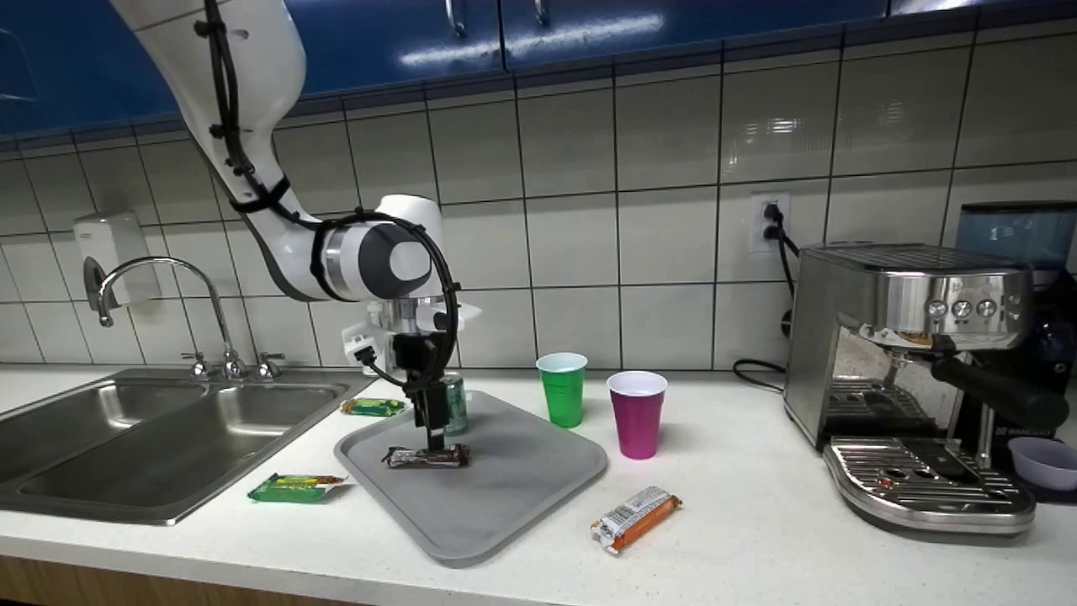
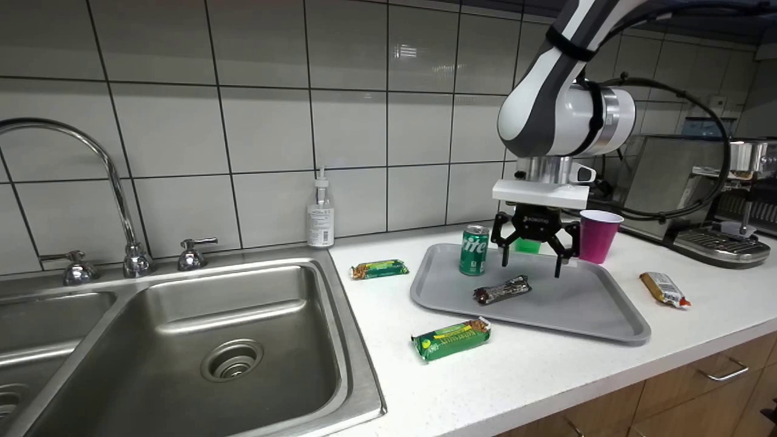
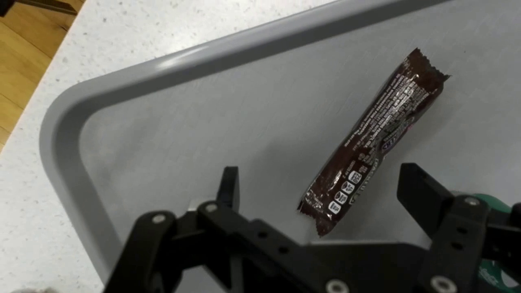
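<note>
The black, angular gripper (image 2: 531, 268) hangs empty, its two fingers (image 3: 229, 187) spread wide, above a smooth gray tray (image 3: 183, 122) with rounded corners, where a slim, brown-wrapped snack bar (image 3: 375, 142) (glossy, crinkled, jagged at both ends) lies near a cylindrical green can (image 2: 473, 251).

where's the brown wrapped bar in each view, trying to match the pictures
In an exterior view: brown bar left of centre, below the middle.
In an exterior view: brown bar right of centre, below the middle.
Wrist view: brown bar right of centre, slanting up rightward.
Shared landmark: gray tray beneath it.
</note>
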Tool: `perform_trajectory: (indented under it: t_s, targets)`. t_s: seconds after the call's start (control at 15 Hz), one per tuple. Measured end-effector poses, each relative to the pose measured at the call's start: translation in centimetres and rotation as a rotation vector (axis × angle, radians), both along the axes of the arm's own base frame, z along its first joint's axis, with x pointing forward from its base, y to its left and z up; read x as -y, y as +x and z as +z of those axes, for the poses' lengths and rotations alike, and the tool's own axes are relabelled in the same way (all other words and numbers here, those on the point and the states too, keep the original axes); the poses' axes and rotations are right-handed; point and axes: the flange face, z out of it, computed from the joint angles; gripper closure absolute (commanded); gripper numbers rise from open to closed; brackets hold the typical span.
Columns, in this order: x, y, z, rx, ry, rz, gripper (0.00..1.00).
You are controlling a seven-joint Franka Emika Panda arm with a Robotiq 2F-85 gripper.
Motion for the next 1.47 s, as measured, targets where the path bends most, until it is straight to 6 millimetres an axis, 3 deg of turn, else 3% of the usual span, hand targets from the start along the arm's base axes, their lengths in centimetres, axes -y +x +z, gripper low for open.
perform_trajectory:
  t_s: [1.13, 1.2, 1.27, 1.47]
  targets:
    - [-0.8, 2.7, -4.7, -0.065, -0.027, -0.091, 0.00]
    - [-0.8, 2.7, -4.9, -0.067, -0.028, -0.090, 0.25]
    - [-0.8, 2.8, -4.9, -0.069, -0.028, -0.090, 0.26]
    - [-0.8, 2.9, -4.9, -0.067, -0.029, -0.091, 0.49]
